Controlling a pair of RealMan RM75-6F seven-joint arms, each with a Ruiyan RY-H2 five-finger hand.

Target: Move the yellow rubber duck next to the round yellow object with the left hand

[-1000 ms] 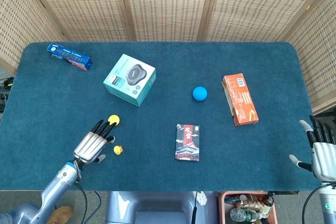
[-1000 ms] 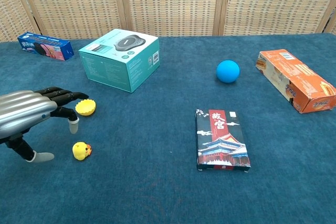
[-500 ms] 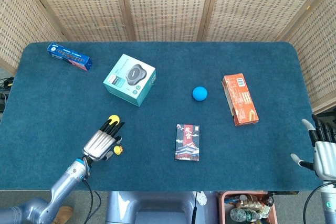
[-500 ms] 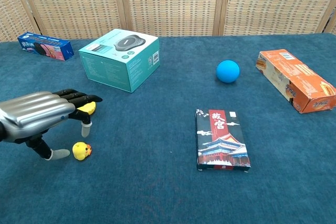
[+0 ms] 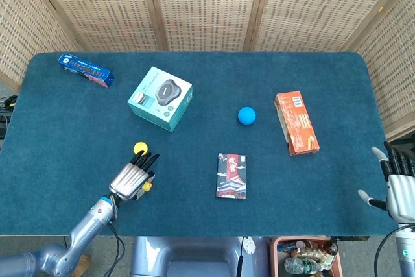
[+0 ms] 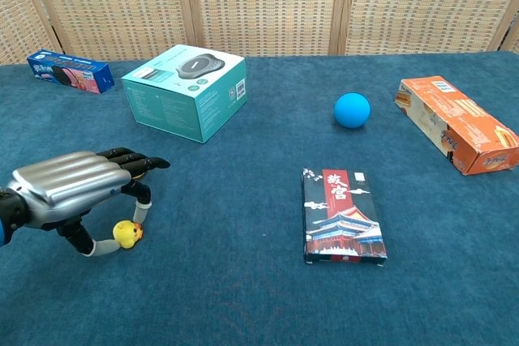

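Our left hand (image 6: pixel 69 186) hangs low over the yellow rubber duck (image 6: pixel 124 233), thumb and a finger touching either side of it though we cannot tell if they grip, while the round yellow object (image 5: pixel 139 148) lies just beyond the fingertips on the tabletop (image 5: pixel 194 134); our right hand (image 5: pixel 397 189) rests released, fingers apart, off the tabletop's near right corner. The tabletop is covered in deep blue carpet-like cloth and backed by woven cane screens (image 5: pixel 207 4) in wooden frames. The duck is small, bright yellow, with an orange beak.
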